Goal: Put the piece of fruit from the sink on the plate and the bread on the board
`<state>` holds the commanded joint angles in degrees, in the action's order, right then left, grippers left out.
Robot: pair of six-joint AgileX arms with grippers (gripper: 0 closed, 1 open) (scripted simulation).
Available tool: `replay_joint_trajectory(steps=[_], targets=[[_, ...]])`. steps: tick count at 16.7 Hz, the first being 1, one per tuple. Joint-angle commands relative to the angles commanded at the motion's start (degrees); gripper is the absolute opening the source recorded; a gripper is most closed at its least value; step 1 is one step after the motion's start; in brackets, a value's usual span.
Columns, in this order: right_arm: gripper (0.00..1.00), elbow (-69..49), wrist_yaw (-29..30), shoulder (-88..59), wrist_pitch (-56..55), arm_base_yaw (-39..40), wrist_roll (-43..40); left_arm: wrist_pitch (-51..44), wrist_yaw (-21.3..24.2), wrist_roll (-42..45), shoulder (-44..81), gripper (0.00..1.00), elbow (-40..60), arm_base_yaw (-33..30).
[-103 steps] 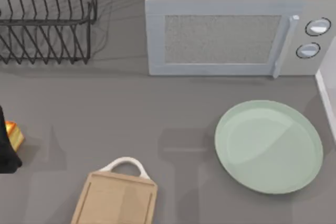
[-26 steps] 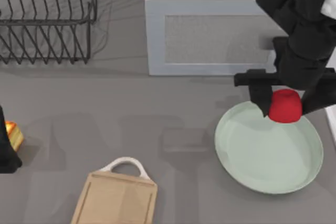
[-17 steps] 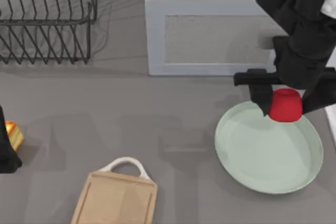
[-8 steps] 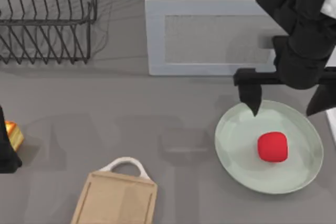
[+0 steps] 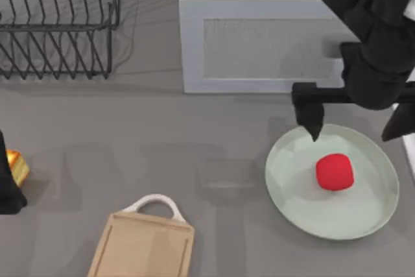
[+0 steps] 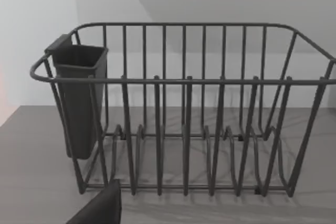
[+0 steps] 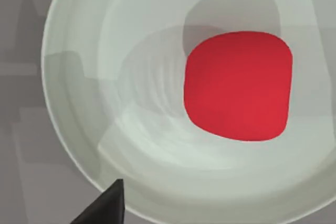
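Observation:
The red piece of fruit (image 5: 334,172) lies loose on the pale green plate (image 5: 299,207), slightly right of its middle. My right gripper (image 5: 353,135) hangs open above the plate's far rim, its fingers spread wide and clear of the fruit. In the right wrist view the fruit (image 7: 238,85) rests on the plate (image 7: 79,103) with one fingertip (image 7: 102,208) off to the side. The bread (image 5: 17,167) sits at the table's far left edge beside my parked left arm (image 5: 6,189). The wooden board (image 5: 142,248) with its white handle lies at the front left, bare.
A wire dish rack (image 5: 58,24) stands at the back left, seen close in the left wrist view (image 6: 184,129) with a dark cutlery holder (image 6: 79,98). A microwave (image 5: 266,37) fills the back middle. A white edge (image 5: 407,141) borders the right side.
The right gripper opened and let the fruit drop onto the plate. The fruit has settled near the plate's middle. The left arm and bread have not moved.

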<state>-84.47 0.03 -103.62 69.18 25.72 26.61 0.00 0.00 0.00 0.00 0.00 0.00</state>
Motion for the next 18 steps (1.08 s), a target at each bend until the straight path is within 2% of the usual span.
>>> replay_joint_trajectory(steps=[6, 18], targets=[[1.0, 15.05, -0.01, 18.7, -12.16, -4.53, -4.69, 0.0, 0.0, 0.0, 0.0, 1.0, 0.0, 0.0], [1.0, 69.01, -0.03, 87.03, -55.41, -20.58, -21.29, 0.0, 0.0, 0.0, 0.0, 1.0, 0.0, 0.0]])
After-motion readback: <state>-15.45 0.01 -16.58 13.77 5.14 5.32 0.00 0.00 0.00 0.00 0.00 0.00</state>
